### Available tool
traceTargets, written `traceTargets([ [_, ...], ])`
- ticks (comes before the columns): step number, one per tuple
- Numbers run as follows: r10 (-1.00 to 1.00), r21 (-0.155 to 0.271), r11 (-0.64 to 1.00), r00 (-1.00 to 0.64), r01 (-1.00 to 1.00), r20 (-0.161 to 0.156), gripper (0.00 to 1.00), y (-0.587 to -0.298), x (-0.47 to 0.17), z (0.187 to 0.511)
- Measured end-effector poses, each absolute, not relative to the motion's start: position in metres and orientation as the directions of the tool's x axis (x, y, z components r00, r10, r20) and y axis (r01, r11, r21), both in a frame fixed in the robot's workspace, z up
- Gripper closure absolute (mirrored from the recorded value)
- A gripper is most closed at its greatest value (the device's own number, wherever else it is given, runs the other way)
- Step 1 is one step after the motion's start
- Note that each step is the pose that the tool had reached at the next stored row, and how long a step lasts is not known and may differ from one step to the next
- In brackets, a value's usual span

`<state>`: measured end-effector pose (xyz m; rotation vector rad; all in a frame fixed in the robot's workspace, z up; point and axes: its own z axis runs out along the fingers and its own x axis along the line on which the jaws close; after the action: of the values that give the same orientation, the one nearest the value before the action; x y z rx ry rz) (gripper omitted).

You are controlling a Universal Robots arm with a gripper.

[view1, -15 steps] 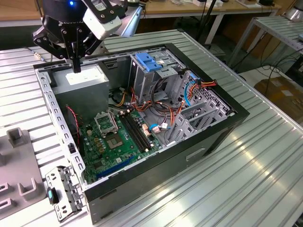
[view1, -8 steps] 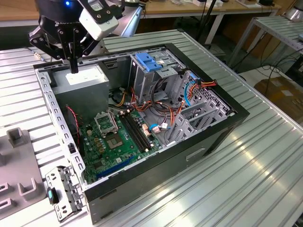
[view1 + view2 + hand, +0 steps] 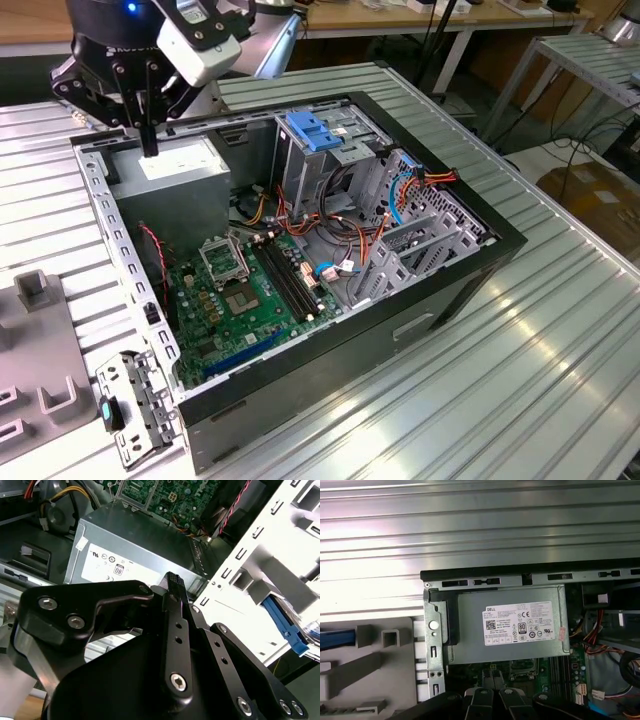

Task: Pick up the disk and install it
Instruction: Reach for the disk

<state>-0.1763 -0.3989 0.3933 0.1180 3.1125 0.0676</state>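
1. While the computer case [image 3: 470, 270] sits open on the ribbed metal table [image 3: 560, 380], the gripper [image 3: 150, 150] hangs over the case's far corner on the exterior view's left, right above the grey power box [image 3: 175, 175].
2. Both wrist views show the gripper [image 3: 174, 580] [image 3: 492, 672] pinched together, tips touching, nothing between them.
3. Can't tell if the tips actually touch the power box [image 3: 520, 625] or just hover over it.
4. The disk [image 3: 337, 639] isn't picked up. Its blue side rail pokes in at the edge of both wrist views [image 3: 282, 622], lying by the grey tray [image 3: 375, 680] outside the case on the exterior view's left, well apart from the gripper.
5. Inside the case there's a green board [image 3: 240, 290] on the floor. A blue latch [image 3: 310, 130] sits on the drive cage [image 3: 300, 170] at the far side.
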Motion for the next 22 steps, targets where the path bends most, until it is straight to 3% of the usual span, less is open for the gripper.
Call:
traceTargets([
  [22,0.076,0.044,0.996,-0.997,0.075,-0.024,0.89,-0.399,-0.198,0.393],
])
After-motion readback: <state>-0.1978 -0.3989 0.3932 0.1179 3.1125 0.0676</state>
